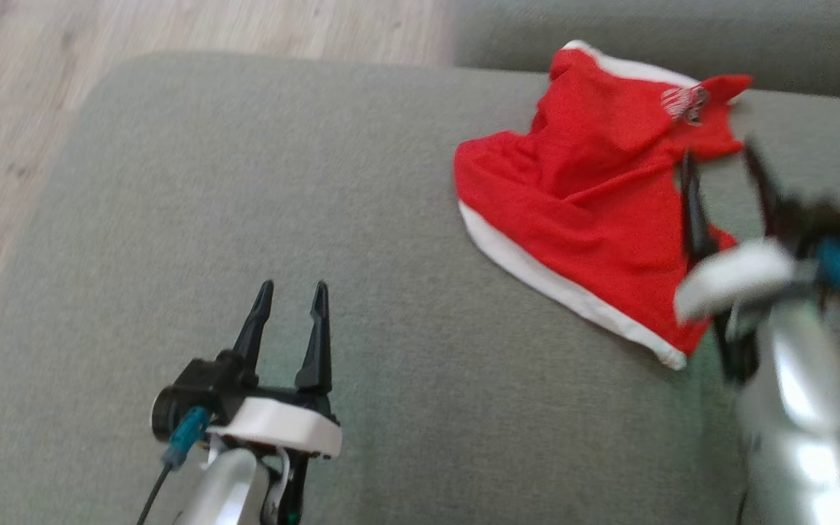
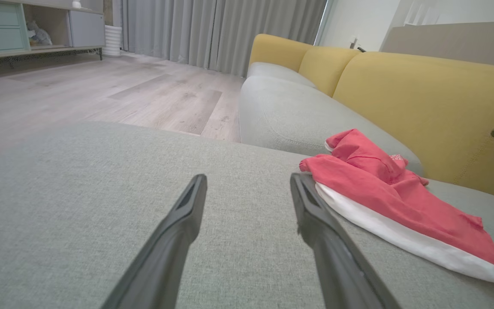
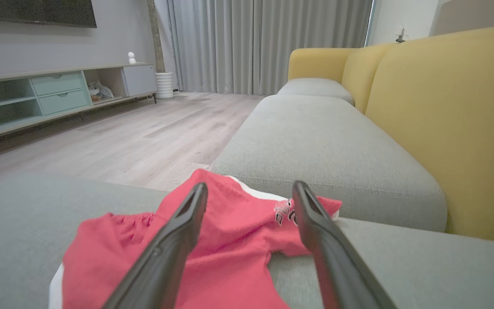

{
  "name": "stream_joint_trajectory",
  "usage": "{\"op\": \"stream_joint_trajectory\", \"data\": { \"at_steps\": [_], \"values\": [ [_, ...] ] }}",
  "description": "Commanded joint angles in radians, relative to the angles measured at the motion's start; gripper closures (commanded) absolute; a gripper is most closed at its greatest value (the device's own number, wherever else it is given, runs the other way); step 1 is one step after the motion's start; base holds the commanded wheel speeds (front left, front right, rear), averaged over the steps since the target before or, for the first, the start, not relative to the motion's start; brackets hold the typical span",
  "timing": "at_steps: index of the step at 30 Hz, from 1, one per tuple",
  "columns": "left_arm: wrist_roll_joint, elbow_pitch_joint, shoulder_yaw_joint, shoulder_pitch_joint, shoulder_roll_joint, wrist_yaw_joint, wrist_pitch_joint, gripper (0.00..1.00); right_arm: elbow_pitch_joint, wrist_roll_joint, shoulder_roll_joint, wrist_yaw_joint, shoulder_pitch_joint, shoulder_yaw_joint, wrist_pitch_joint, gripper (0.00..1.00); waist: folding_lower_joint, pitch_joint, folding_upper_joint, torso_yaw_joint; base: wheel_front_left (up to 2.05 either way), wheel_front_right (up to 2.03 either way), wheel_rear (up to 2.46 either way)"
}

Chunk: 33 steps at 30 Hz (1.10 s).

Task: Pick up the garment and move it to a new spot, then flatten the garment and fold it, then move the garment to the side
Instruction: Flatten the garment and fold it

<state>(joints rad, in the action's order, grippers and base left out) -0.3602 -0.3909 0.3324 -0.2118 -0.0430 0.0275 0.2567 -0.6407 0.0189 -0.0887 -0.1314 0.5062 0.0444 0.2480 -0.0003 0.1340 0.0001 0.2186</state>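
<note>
On a grey-green sofa seat (image 1: pixel 245 182), a red garment (image 1: pixel 580 211) with a white hem band (image 1: pixel 558 286) is seen lying crumpled toward the robot's right. Its long axis runs away from the robot on a slant, with the hem at the near left and a small printed logo (image 1: pixel 685 103) at the far end. The right gripper (image 1: pixel 719 157) is shown at the garment's right edge, its fingers parted and nothing held between them; whether the cloth is touched cannot be told. From the right wrist view the two dark fingers are seen pointing across the red cloth toward its far end. The left gripper (image 1: pixel 293 288) is held over bare seat, well apart from the garment, its fingers likewise spread and empty, with the cloth lying ahead and to its right. The right arm is judged much the nearer, so the pick-up would be expected to fall to it, by a short reach down onto the cloth. The left arm would have to be carried across the seat to the hem before any flattening could be shared. A yellow backrest (image 2: pixel 423 98) is seen beyond the garment.
</note>
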Motion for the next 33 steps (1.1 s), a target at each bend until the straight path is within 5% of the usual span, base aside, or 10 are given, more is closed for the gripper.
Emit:
{"op": "stream_joint_trajectory", "data": {
  "at_steps": [1, 7, 14, 33],
  "values": [
    [0.011, 0.023, -0.043, -0.012, -0.007, 0.003, 0.005, 0.00, 0.071, 0.000, 0.021, 0.001, -0.039, -0.006, 0.012, 0.00, 0.0003, -0.042, -0.0001, -0.037, 0.00, 0.00, 0.00],
    [0.021, 0.026, -0.064, 0.028, -0.007, 0.004, 0.005, 0.00, 0.228, -0.103, 0.038, 0.001, -0.299, -0.028, 0.013, 0.00, 0.0003, -0.077, -0.0001, -0.079, 0.00, 0.00, 0.00],
    [0.033, 0.023, -0.076, 0.054, -0.007, 0.011, 0.005, 0.00, 0.314, -0.172, 0.038, 0.001, -0.432, -0.033, 0.014, 0.00, 0.0003, -0.093, -0.0001, -0.106, 0.00, 0.00, 0.00],
    [0.035, 0.028, -0.064, 0.032, -0.007, 0.018, 0.005, 0.00, 0.244, -0.194, 0.038, 0.001, -0.432, -0.129, -0.055, 0.00, 0.0003, -0.060, -0.0001, -0.072, 0.00, 0.00, 0.00]
  ]
}}
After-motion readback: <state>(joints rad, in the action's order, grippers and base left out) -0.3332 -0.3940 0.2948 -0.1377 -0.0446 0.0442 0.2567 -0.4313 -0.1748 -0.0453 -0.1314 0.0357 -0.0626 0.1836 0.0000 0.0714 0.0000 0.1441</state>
